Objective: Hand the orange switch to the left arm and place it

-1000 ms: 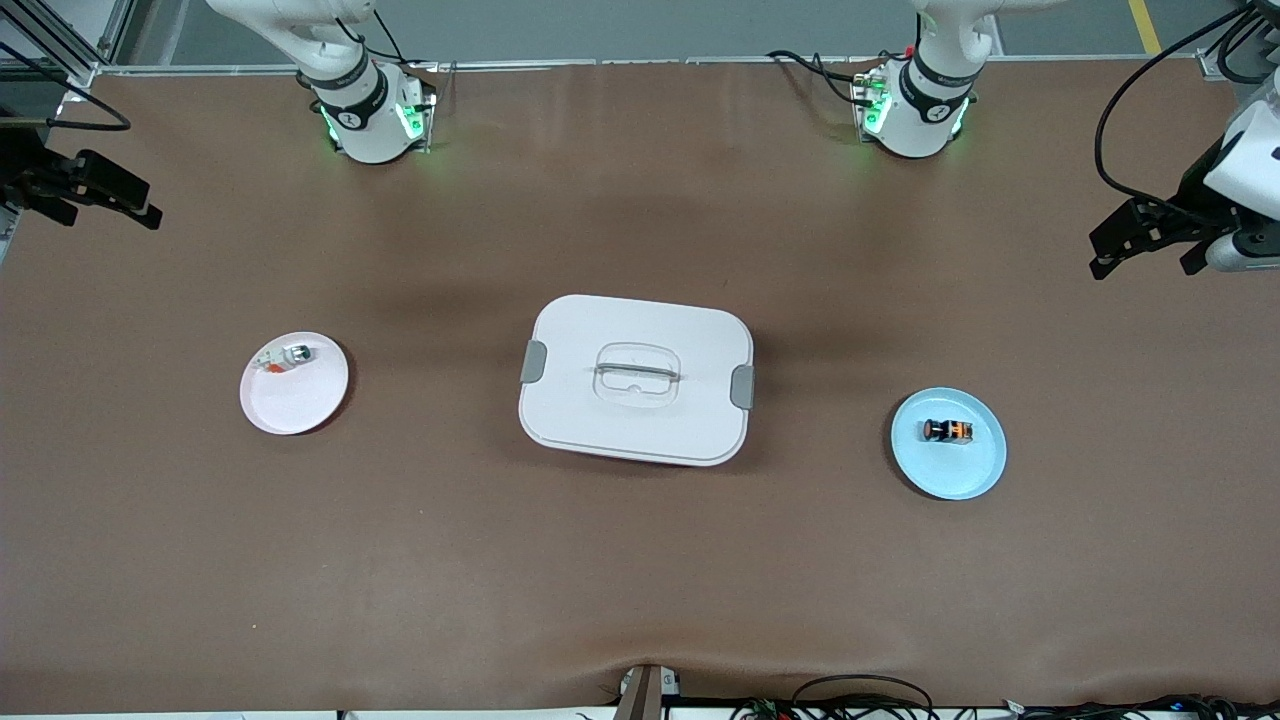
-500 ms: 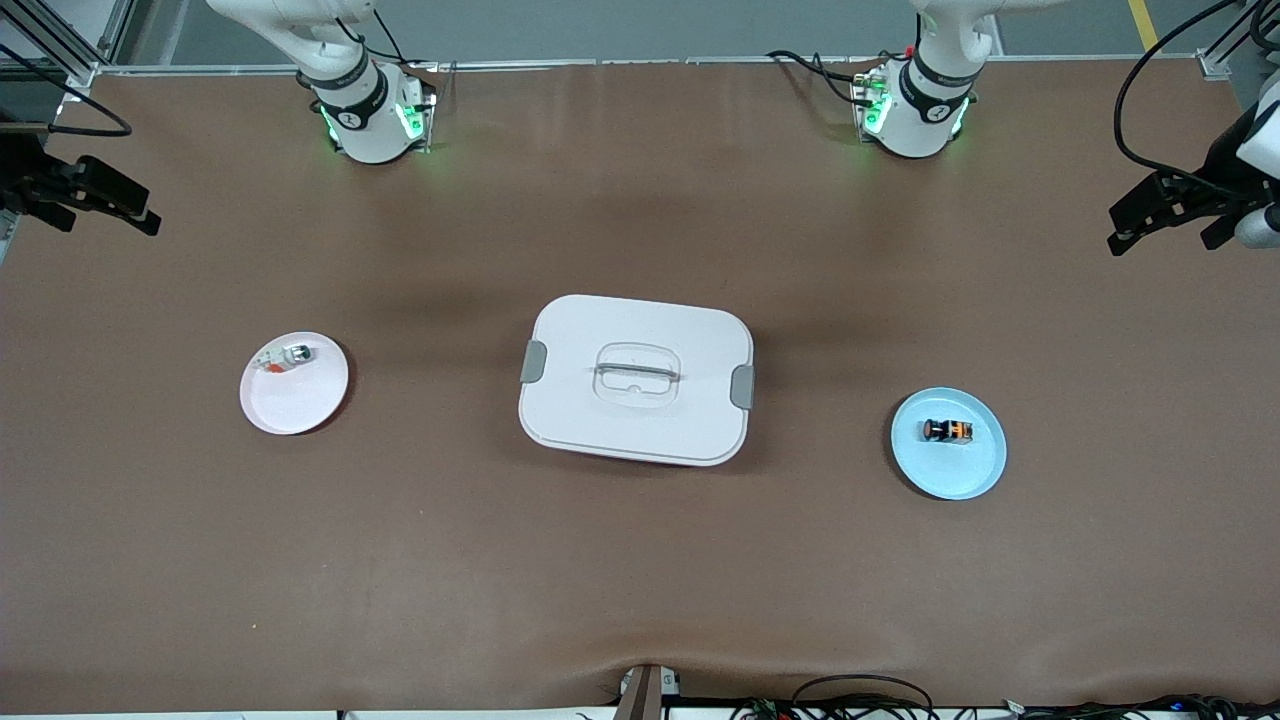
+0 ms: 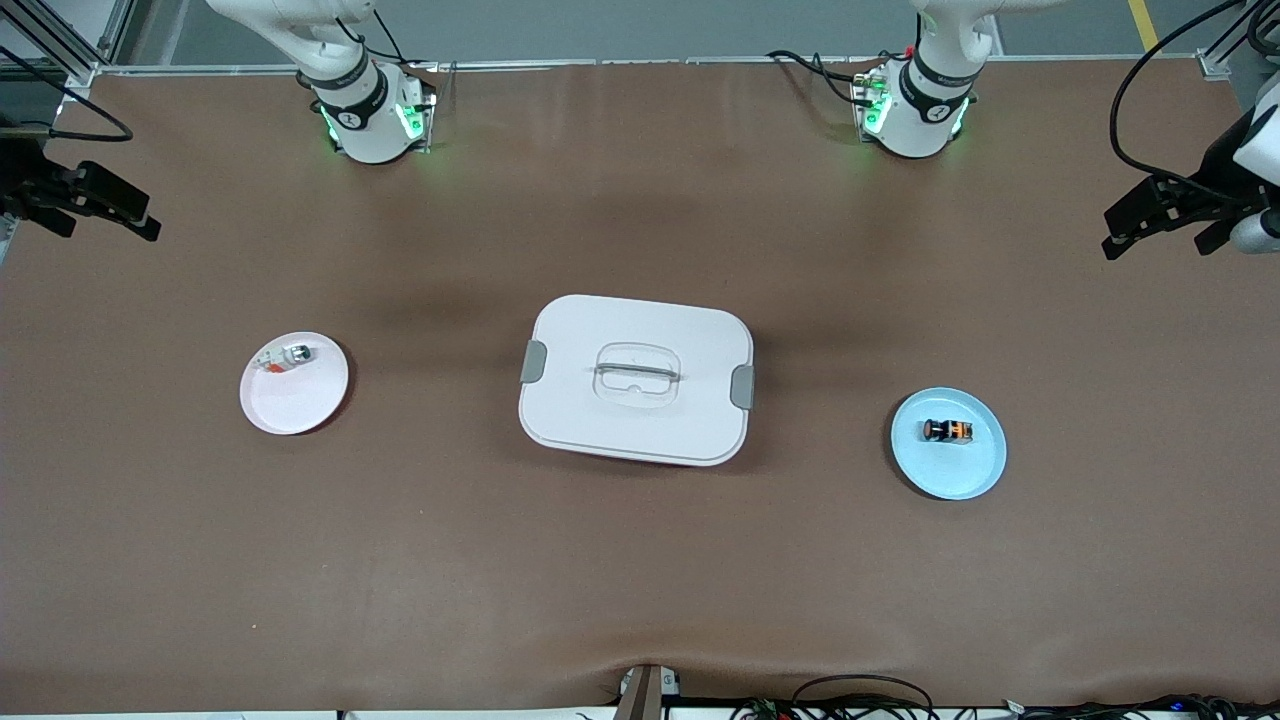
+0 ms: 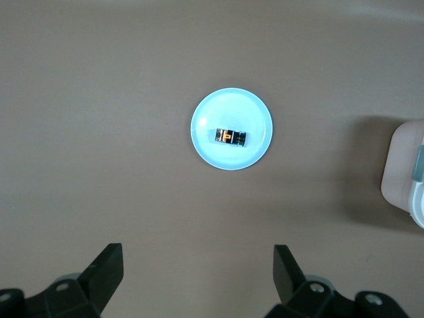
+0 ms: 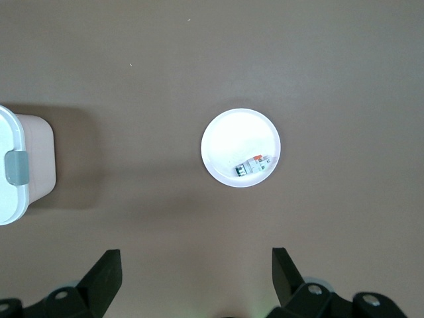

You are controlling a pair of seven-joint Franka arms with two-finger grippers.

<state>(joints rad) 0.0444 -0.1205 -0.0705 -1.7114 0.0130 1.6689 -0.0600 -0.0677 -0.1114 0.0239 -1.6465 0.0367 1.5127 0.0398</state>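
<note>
The orange switch (image 3: 948, 430), a tiny black cylinder with an orange band, lies on a light blue plate (image 3: 975, 470) toward the left arm's end of the table; it also shows in the left wrist view (image 4: 230, 137). The white box (image 3: 636, 330) with grey latches stands mid-table. My left gripper (image 3: 1160, 228) is open and empty, high over the table edge at the left arm's end; its fingers (image 4: 106, 265) frame bare table. My right gripper (image 3: 95, 208) is open and empty, high over the edge at the right arm's end.
A pale pink plate (image 3: 290, 400) holding a white-and-silver part (image 3: 285, 358) with a red-orange bit sits toward the right arm's end; it shows in the right wrist view (image 5: 228, 132). A box corner shows in each wrist view (image 4: 407, 172) (image 5: 16, 165). Cables lie along the near edge.
My left gripper rose slightly. My right gripper shifted a little. The switch, plates and box have not moved.
</note>
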